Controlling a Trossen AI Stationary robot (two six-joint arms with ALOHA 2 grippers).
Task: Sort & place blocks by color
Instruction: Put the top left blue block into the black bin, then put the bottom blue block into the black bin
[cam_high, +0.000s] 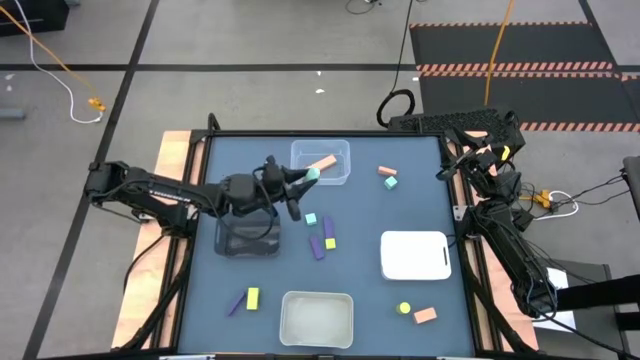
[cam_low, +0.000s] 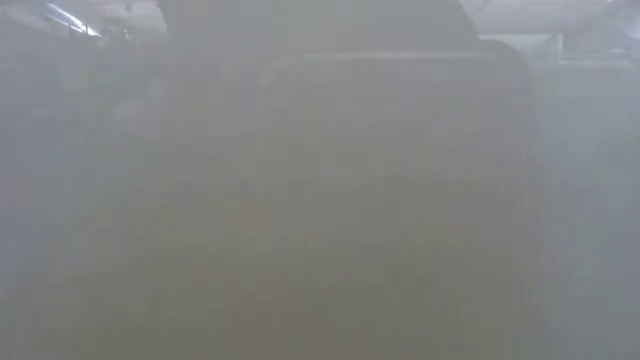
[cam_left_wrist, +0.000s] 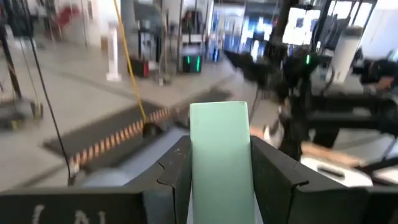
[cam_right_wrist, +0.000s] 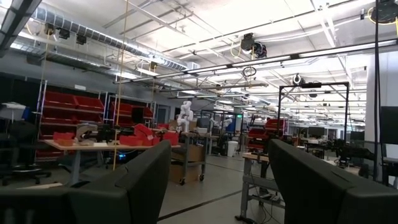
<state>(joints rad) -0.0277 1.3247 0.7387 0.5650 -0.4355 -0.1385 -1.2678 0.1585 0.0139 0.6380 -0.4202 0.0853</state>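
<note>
Blue table (cam_high: 420, 200), left tool (cam_high: 306, 176) gripping teal block (cam_left_wrist: 219, 155), no legible writing

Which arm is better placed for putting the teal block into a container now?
The left. Its tool already grips the teal block beside the clear container that holds an orange block. The right arm waits off the table's right edge, its tool open and empty.

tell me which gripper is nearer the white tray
Right. The right gripper waits off the table's right edge, behind the white tray; the left gripper, holding a teal block, is farther, across the table.
</note>
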